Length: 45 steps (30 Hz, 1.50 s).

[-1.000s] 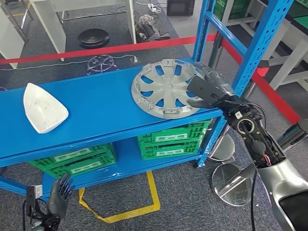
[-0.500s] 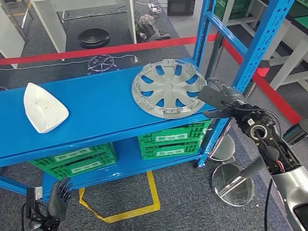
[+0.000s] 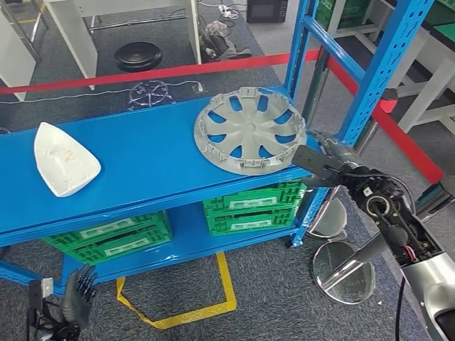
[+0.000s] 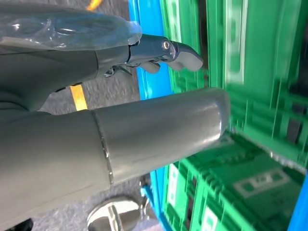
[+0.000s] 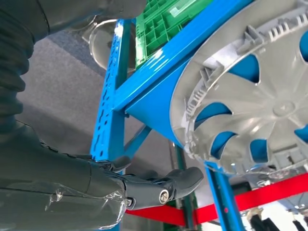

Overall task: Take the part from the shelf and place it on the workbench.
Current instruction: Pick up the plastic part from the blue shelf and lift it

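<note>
A silver hubcap (image 3: 250, 130) lies flat at the right end of the blue shelf (image 3: 150, 160). Its rim lies just inside the front edge. My right hand (image 3: 322, 162) floats just off the shelf's right front corner, beside the hubcap's rim and apart from it, fingers stretched out and holding nothing. In the right wrist view the hubcap (image 5: 254, 96) is close beyond my outstretched right hand (image 5: 145, 185), with a gap between them. A white shell-shaped part (image 3: 64, 158) lies at the shelf's left end. My left hand (image 3: 77, 298) hangs low near the floor with fingers spread and holds nothing; the left wrist view also shows my left hand (image 4: 127, 120).
Green crates (image 3: 257, 206) (image 3: 112, 234) fill the lower shelf level. A blue upright post (image 3: 375, 78) rises just right of my right hand. Round metal stand bases (image 3: 343, 273) sit on the floor beneath my right arm. A red barrier tape (image 3: 161, 71) runs behind the shelf.
My right hand has drawn back from over the hubcap's right rim, moving right and down past the shelf corner. The hubcap stayed in place. My left hand has sunk slightly lower.
</note>
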Available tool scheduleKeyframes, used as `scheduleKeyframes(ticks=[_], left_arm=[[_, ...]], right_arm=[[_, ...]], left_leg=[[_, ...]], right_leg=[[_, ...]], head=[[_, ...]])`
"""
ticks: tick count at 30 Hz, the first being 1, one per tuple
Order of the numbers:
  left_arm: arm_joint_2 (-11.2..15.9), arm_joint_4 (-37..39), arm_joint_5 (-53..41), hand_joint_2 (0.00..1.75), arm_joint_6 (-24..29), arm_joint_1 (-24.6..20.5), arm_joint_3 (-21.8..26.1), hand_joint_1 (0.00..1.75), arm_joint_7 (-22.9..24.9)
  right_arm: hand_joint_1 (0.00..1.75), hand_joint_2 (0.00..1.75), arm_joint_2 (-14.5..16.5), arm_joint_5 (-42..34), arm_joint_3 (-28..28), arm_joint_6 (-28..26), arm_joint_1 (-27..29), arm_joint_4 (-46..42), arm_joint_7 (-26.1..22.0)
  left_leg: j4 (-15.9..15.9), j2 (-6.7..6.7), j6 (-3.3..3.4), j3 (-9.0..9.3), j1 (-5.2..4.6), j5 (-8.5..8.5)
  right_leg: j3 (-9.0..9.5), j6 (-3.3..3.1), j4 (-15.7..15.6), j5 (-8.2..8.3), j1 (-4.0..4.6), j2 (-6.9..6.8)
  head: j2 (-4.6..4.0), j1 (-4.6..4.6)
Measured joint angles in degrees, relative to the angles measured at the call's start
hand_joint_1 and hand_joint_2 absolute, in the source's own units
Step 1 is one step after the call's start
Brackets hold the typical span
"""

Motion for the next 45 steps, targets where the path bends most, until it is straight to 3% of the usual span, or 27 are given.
scheduleKeyframes(ticks=[8, 16, 26, 31, 45], left_arm=[[3.0, -0.3, 2.3, 0.0, -0.1, 1.2, -0.2, 0.0, 0.5], [2.6, -0.3, 3.9, 0.0, 0.8, 1.2, -1.5, 0.0, 0.9], [2.5, -0.3, 4.7, 0.0, 1.1, 1.2, -1.7, 0.0, 0.6], [2.6, -0.4, 6.8, 0.0, 1.2, 1.3, -3.3, 0.0, 0.6], [3.1, -0.7, 8.2, 0.0, 2.0, 1.2, -3.6, 0.0, 0.6]], right_arm=[[0.0, 1.75, 0.9, 3.7, 4.1, 0.7, -5.9, 6.7, -5.1], [0.0, 1.75, 1.7, 7.4, 9.0, 1.5, -14.3, 14.9, -9.8], [0.0, 1.75, 2.3, 8.4, 10.3, 1.7, -16.4, 17.2, -11.4], [0.0, 1.75, 6.0, 11.4, 17.6, 1.5, -25.4, 31.3, -16.1], [0.0, 1.75, 10.3, 9.4, 21.0, 2.0, -27.1, 38.4, -18.8]], left_leg=[[0.0, -0.05, 0.0, -0.02, -0.01, 0.02], [0.0, -0.08, 0.02, -0.04, -0.08, 0.03], [0.0, -0.07, 0.02, -0.04, -0.07, 0.03], [0.0, -0.17, -0.03, -0.06, 0.0, 0.07], [0.0, -0.15, -0.03, -0.06, 0.0, 0.07]], right_leg=[[-0.03, 0.0, 0.0, 0.0, 0.01, -0.01], [-0.02, 0.03, 0.0, 0.03, -0.01, -0.03], [-0.03, 0.03, 0.0, 0.03, -0.01, -0.03], [-0.05, 0.02, 0.0, 0.02, 0.0, -0.11], [-0.06, 0.01, 0.0, 0.03, 0.01, -0.1]], head=[[0.0, -0.01], [0.0, 0.0], [0.0, 0.0], [0.0, 0.01], [0.0, 0.01]])
